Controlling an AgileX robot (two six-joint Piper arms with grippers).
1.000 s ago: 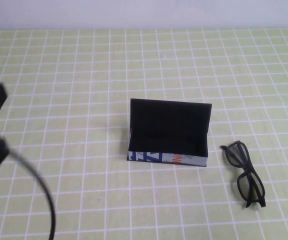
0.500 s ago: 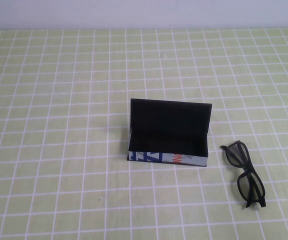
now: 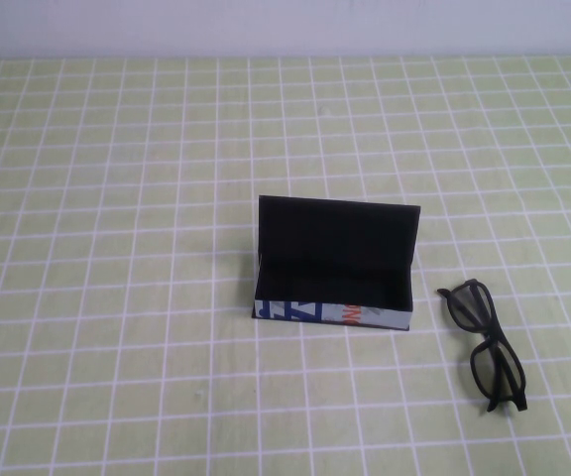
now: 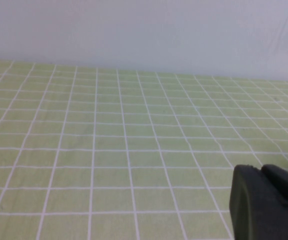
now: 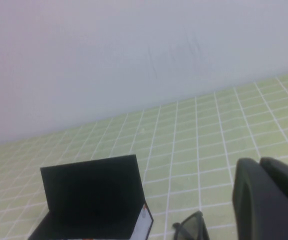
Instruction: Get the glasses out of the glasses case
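Glasses (image 3: pixel 486 344) are found lying flat on the green checked tablecloth (image 3: pixel 117 248), just to the right of the glasses case (image 3: pixel 333 263) and a bit nearer, not touching it. They're folded up, lenses dark, with one end pointed toward the case's right corner and the other toward the near edge. The case is parked mid-table with its lid stood upright at the far side, and the blue, white and orange printed front is faced toward the near side; nothing can be made out inside the black interior. Neither arm is caught by the high view. The right gripper (image 5: pixel 269 200) is seen only in its own wrist view, held above the table near the glasses and case, fingers closed on nothing. The left gripper (image 4: pixel 266 202) is shown over bare tablecloth in its wrist view, closed on nothing.
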